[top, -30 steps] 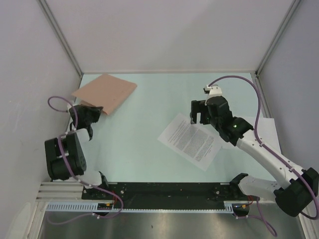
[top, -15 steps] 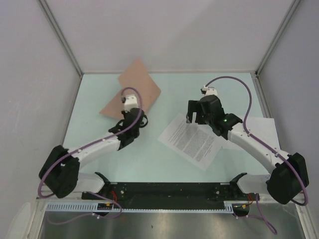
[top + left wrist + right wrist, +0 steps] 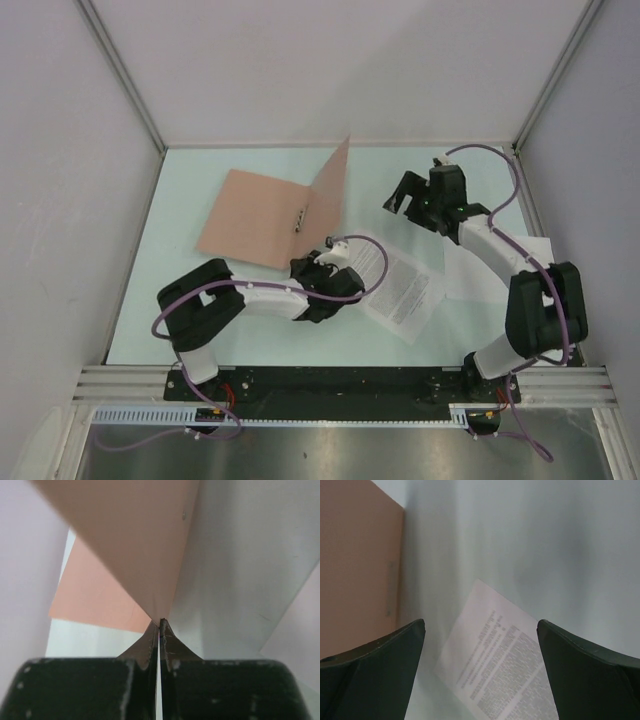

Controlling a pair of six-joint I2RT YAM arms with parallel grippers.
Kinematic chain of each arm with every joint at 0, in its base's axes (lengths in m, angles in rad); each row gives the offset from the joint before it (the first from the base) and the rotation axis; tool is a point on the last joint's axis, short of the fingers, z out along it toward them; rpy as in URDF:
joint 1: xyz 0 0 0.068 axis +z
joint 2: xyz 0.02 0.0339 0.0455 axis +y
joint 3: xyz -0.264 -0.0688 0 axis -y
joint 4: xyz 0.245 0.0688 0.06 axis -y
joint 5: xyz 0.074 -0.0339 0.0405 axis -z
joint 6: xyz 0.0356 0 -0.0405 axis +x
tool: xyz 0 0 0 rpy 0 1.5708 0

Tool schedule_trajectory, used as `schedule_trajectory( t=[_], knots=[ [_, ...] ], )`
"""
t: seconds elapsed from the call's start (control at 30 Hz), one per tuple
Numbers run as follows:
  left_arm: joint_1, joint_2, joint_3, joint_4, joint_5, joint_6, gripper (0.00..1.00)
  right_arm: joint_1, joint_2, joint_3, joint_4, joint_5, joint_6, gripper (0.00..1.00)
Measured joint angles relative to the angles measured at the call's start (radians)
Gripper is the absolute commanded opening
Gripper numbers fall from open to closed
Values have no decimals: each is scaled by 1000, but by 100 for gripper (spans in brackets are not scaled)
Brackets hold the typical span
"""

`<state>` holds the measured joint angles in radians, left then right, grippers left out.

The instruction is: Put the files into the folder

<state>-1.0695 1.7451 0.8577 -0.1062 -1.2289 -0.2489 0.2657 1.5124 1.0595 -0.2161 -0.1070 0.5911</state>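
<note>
The salmon folder lies open at the far left, its back cover [image 3: 250, 215] flat on the table and its front cover [image 3: 331, 192] raised nearly upright. My left gripper [image 3: 323, 262] is shut on the near edge of that raised cover [image 3: 135, 545], jaws pinched together at the card [image 3: 160, 622]. The printed file [image 3: 402, 285] lies on the table just right of the left gripper. A plain white file [image 3: 525, 262] lies at the right, partly under the right arm. My right gripper [image 3: 405, 195] is open and empty above the table, beyond the printed file [image 3: 507, 672].
A small metal fastener [image 3: 300, 216] sits inside the folder near the fold. White walls close in the table on the left, back and right. The folder's raised cover [image 3: 355, 570] shows at the left of the right wrist view.
My left gripper has swung right and toward me with the folder's front cover, and the folder now stands open. My right gripper has moved back, away from the printed file.
</note>
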Motion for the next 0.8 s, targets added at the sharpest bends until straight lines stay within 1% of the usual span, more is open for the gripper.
schedule_trajectory(
  t=[0.07, 0.2, 0.4, 0.63, 0.8],
  knots=[
    [-24, 51, 39, -30, -25, -2, 0, 11, 55, 38, 46, -43, 18, 100],
    [-52, 135, 107, -90, -53, -13, 0, 31, 97, 64, 130, -116, 49, 100],
    [-59, 188, 141, -172, -63, -45, 0, 53, 116, 80, 238, -187, 63, 100],
    [-61, 232, 180, -219, -56, -66, 0, 61, 142, 82, 246, -222, 37, 95],
    [-61, 251, 200, -240, -46, -76, 0, 63, 159, 82, 237, -243, 13, 97]
  ],
)
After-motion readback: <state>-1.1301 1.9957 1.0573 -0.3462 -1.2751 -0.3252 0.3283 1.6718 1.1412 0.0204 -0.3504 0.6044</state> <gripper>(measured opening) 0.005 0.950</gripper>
